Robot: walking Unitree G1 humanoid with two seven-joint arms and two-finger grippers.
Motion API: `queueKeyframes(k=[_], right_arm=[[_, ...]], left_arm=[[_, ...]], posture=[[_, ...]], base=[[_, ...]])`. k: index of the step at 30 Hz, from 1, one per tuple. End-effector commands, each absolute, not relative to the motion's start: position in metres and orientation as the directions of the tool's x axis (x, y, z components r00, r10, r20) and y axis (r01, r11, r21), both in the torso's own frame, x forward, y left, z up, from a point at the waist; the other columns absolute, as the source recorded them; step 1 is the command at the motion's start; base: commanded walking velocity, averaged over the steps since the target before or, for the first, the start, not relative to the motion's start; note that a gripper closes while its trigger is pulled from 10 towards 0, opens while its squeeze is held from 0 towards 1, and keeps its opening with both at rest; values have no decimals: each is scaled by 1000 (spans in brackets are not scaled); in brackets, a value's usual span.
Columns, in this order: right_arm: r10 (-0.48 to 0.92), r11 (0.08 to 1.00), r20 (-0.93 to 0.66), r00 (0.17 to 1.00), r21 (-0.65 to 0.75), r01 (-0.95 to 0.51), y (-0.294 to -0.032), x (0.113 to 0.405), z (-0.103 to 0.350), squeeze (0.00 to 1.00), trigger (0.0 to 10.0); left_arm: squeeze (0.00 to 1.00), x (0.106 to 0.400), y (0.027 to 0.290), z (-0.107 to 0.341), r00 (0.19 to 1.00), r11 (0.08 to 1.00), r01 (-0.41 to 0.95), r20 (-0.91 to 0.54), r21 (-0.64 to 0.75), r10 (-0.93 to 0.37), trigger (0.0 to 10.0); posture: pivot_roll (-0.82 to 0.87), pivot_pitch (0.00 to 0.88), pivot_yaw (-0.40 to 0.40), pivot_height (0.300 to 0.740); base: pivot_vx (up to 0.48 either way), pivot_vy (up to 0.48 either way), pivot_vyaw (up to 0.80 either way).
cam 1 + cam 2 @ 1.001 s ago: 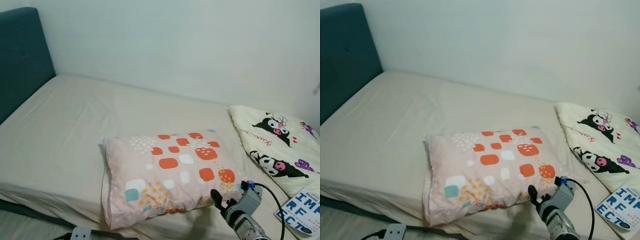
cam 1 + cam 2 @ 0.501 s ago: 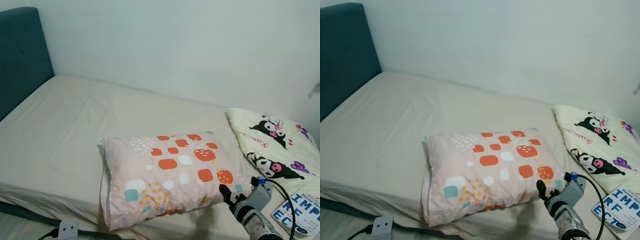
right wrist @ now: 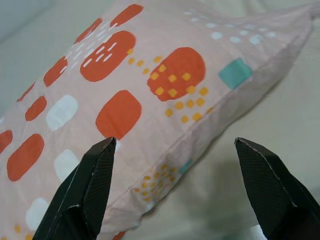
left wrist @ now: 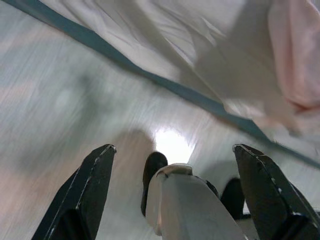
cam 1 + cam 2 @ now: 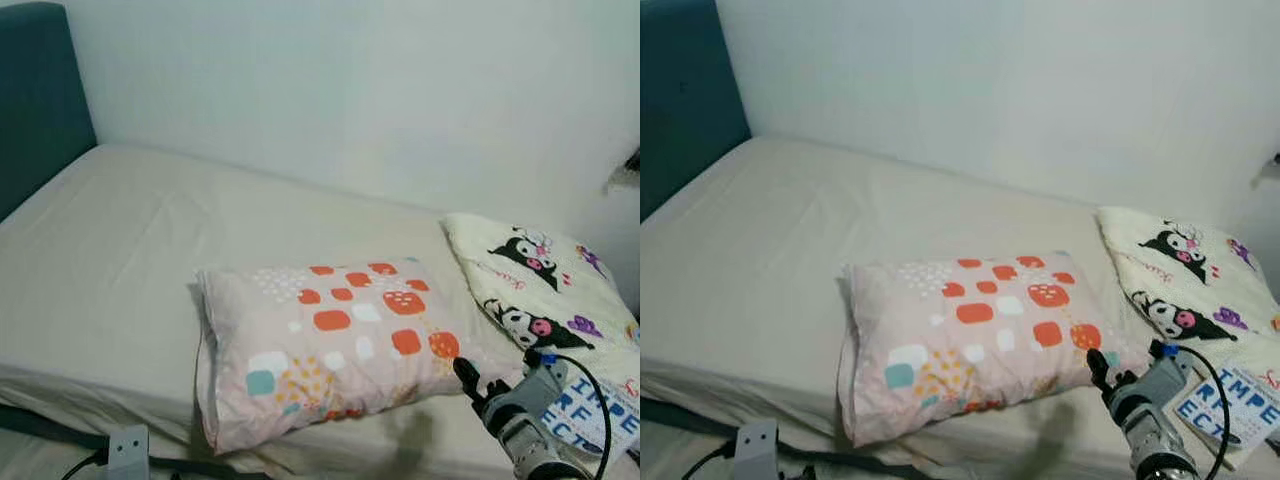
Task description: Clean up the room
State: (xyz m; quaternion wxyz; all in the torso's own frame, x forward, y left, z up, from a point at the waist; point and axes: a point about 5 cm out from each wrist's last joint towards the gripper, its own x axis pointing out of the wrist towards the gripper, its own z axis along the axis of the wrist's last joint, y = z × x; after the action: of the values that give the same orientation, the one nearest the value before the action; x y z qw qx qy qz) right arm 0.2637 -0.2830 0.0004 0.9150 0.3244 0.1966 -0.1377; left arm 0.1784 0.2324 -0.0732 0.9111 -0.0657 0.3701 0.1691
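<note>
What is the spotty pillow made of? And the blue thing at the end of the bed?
The pillow looks like thin, matte woven cloth, likely cotton: it creases at the seams and sags softly. The headboard looks padded and covered in dull teal fabric, with no shine; what lies beneath can't be told.

Matt cloth pillow (image 5: 330,345), glossy floor (image 4: 60,100)

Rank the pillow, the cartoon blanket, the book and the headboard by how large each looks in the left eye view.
1. Pillow.
2. Cartoon blanket.
3. Headboard, cropped by the frame, so close to the blanket; unsure.
4. Book, partly hidden behind the right gripper.
</note>
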Motion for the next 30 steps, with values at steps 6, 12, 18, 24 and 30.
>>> queueKeyframes(k=[6, 12, 18, 24, 30], right_arm=[[-147, 712, -426, 893, 581, 395, -294, 261, 4, 0, 10000], [-145, 685, -400, 905, 620, 383, -296, 262, 7, 0, 10000], [-127, 654, -334, 934, 679, 332, -299, 267, 16, 0, 10000], [-47, 644, -220, 974, 739, 198, -297, 278, 30, 0, 10000], [19, 632, -111, 994, 771, 74, -295, 288, 46, 0, 10000]], left_arm=[[0, 174, 236, -74, 659, 915, -404, -696, -6, 286, 10000], [0, 172, 236, -75, 662, 914, -406, -694, -12, 285, 10000], [0, 169, 240, -75, 663, 913, -409, -692, -13, 287, 10000], [0, 170, 241, -74, 669, 912, -411, -686, -20, 287, 10000], [0, 172, 242, -73, 678, 910, -413, -677, -27, 287, 10000]], posture=[[8, 0, -180, 615], [6, 18, -177, 595], [-2, 29, -177, 565], [-5, 30, -178, 540], [-3, 28, -179, 520]], base=[[0, 0, 0], [0, 0, 0], [0, 0, 0], [0, 0, 0], [0, 0, 0]])
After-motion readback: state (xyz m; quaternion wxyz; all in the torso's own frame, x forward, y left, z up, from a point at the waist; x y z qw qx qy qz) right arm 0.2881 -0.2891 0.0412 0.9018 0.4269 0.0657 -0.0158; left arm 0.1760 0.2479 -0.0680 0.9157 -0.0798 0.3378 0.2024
